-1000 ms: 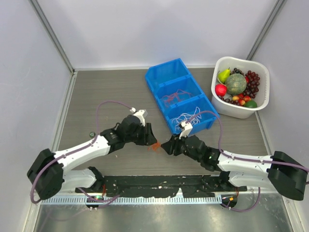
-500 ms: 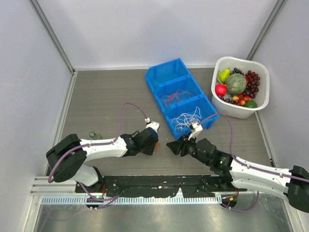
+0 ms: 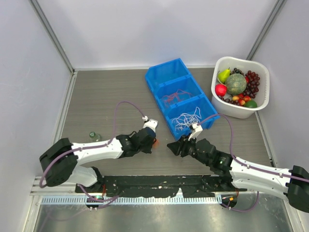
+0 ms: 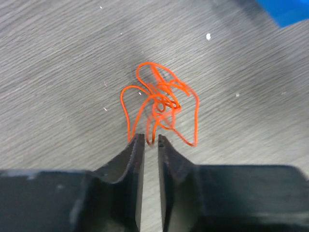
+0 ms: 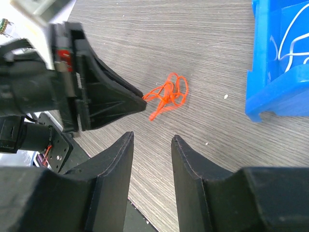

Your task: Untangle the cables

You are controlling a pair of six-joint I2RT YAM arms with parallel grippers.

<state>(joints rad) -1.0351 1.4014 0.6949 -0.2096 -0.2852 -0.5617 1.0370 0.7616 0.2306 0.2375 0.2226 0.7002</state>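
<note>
A small curly orange-red cable (image 3: 156, 141) lies bunched on the table between my two grippers. In the left wrist view the cable (image 4: 161, 101) rises just ahead of my left gripper (image 4: 151, 139), whose jaws are almost together with one strand between the tips. My left gripper (image 3: 152, 144) sits at the cable's left edge. My right gripper (image 3: 170, 146) is open and empty, just right of the cable. The right wrist view shows the cable (image 5: 169, 94) beyond my right gripper (image 5: 152, 140). A white cable (image 3: 187, 117) and a pinkish cable (image 3: 174, 96) lie in the blue bin.
The blue three-compartment bin (image 3: 153, 81) stands behind the grippers, its near corner in the right wrist view (image 5: 270, 96). A white basket (image 3: 219, 65) of fruit stands at the back right. A small green object (image 3: 92, 136) lies at the left.
Both grippers have moved only a little across the table since a second ago. The left gripper has since come down. The orange-red cable stays at its tip.
</note>
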